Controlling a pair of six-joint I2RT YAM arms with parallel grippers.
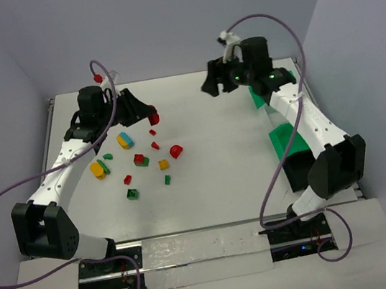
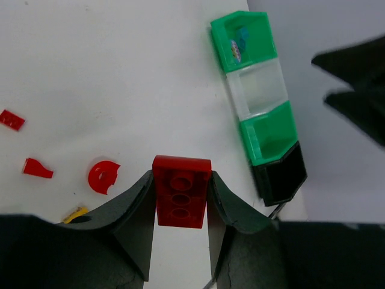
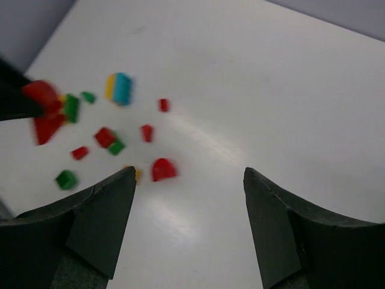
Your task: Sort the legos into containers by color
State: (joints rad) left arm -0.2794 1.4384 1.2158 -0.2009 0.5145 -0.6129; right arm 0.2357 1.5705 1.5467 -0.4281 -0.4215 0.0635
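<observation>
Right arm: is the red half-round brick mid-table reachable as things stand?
Probably yes. The right gripper is open and empty, and only bare table lies between it and the red half-round brick. The left gripper, shut on a flat red brick, sits nearby but off to the side.

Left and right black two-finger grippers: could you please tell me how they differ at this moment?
The left gripper is shut on a red rectangular plastic brick; the right gripper stands open and empty. The left gripper hangs by the scattered small bricks; the right gripper is far across the white table, near the green plastic bins. Both are black and two-fingered.
</observation>
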